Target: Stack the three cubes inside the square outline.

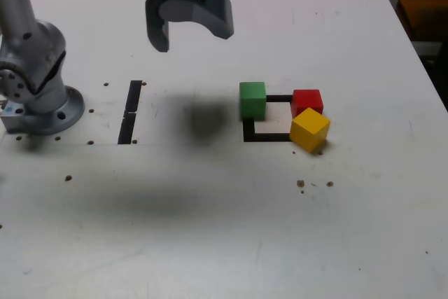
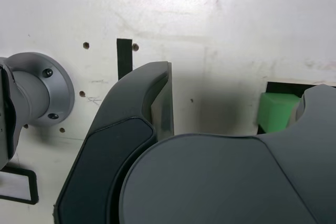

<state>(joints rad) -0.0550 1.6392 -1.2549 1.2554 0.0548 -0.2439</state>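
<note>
In the exterior view the green cube sits on the left corner of the square outline. The red cube and the yellow cube sit touching each other on its right side. All three rest on the table, and the outline's white centre stays bare. My gripper hangs open and empty well above the table, to the left of and behind the cubes. The wrist view shows the gripper with jaws wide apart, the green cube beside one finger, and a bit of the outline.
A straight black strip lies on the white table between the arm's base and the cubes. Small screw holes dot the tabletop. The table's right edge runs well to the right of the cubes.
</note>
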